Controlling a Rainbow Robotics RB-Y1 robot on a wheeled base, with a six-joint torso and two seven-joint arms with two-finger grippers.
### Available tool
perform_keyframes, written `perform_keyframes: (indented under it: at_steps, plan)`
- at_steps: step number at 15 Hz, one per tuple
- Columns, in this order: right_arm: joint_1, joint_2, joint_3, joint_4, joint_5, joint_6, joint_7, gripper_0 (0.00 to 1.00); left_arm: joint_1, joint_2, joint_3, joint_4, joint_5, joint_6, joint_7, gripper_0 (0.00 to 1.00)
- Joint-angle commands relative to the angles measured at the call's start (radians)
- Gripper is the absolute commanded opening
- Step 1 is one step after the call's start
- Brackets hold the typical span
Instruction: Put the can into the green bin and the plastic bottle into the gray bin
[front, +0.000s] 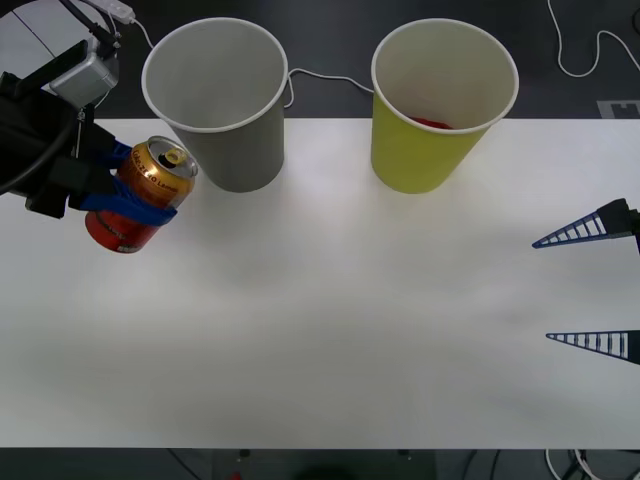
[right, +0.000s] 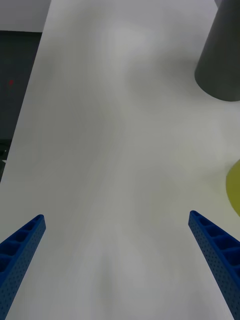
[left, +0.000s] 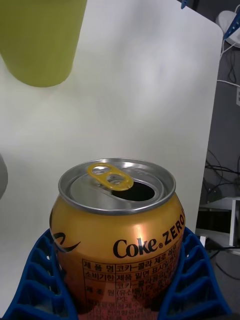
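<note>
Spanning the scene, bare white table (front: 330, 330) over dark floor (front: 330, 50)

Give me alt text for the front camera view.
The left hand grips a Coke Zero can beside the gray cup; the yellow-green cup stands farther right, and the open right hand waits at the white table's right edge.

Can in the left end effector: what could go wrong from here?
1. The can, clamped tilted in the left end effector, sits right beside the gray bin; swinging toward the green bin might knock the gray one over.
2. Its mouth is open, so further tilting could spill any leftover liquid.
</note>
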Motion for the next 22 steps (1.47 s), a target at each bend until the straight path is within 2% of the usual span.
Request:
perform_keyframes:
  at_steps: [1, 4, 7, 10, 15, 18, 22]
  plan:
    - [0.000, 0.000, 0.000, 0.000, 0.000, 0.000, 0.000, 1.00, -0.165, 0.023, -0.105, -0.002, 0.010, -0.010, 0.105, 0.00]
    - [0.000, 0.000, 0.000, 0.000, 0.000, 0.000, 0.000, 1.00, -0.391, 0.019, -0.266, 0.009, 0.012, -0.007, 0.242, 0.01]
    - [0.000, 0.000, 0.000, 0.000, 0.000, 0.000, 0.000, 1.00, -0.610, -0.042, -0.423, 0.078, 0.001, -0.001, 0.332, 0.01]
    - [0.000, 0.000, 0.000, 0.000, 0.000, 0.000, 0.000, 1.00, -0.803, -0.139, -0.567, 0.245, -0.003, 0.011, 0.338, 0.01]
    - [0.000, 0.000, 0.000, 0.000, 0.000, 0.000, 0.000, 1.00, -1.066, -0.309, -0.803, 0.526, 0.013, 0.113, 0.337, 0.01]
    - [0.000, 0.000, 0.000, 0.000, 0.000, 0.000, 0.000, 1.00, -1.176, -0.444, -0.886, 0.730, 0.020, 0.174, 0.337, 0.02]
    - [0.000, 0.000, 0.000, 0.000, 0.000, 0.000, 0.000, 1.00, -1.328, -0.636, -1.042, 1.039, 0.052, 0.312, 0.335, 0.01]
